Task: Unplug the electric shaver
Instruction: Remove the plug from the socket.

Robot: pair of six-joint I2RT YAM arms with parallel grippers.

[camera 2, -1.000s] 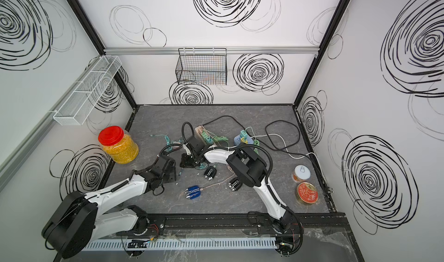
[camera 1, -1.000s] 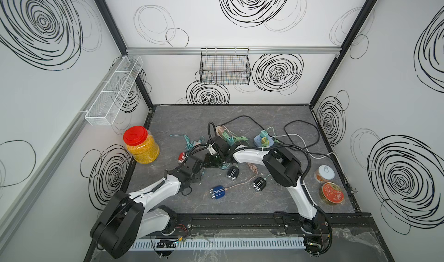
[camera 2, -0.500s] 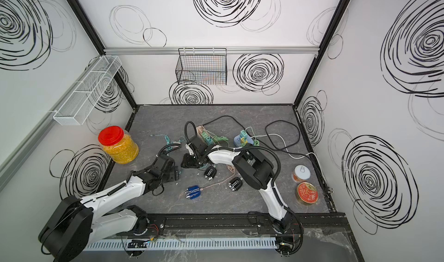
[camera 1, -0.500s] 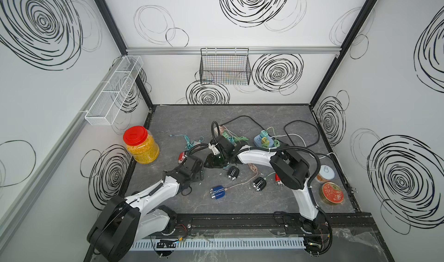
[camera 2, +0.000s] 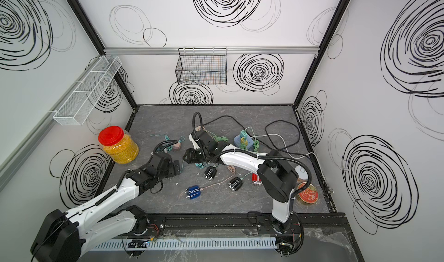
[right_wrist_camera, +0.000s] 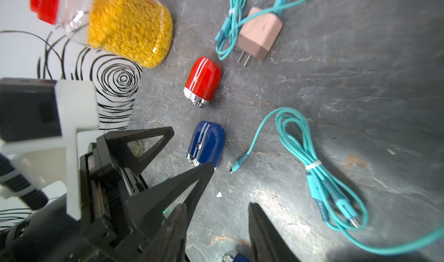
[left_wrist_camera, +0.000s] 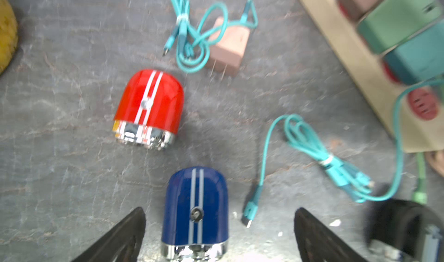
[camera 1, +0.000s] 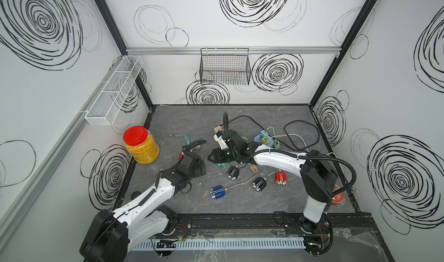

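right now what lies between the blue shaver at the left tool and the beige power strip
A bundled teal cable, its loose plug end beside the blue shaver, not in it; the left wrist view shows it.

The dark blue electric shaver (left_wrist_camera: 195,212), white-striped with a chrome head, lies on its side on the grey tabletop (left_wrist_camera: 60,164); the teal cable (left_wrist_camera: 307,143) lies loose, its plug just beside the shaver, unconnected
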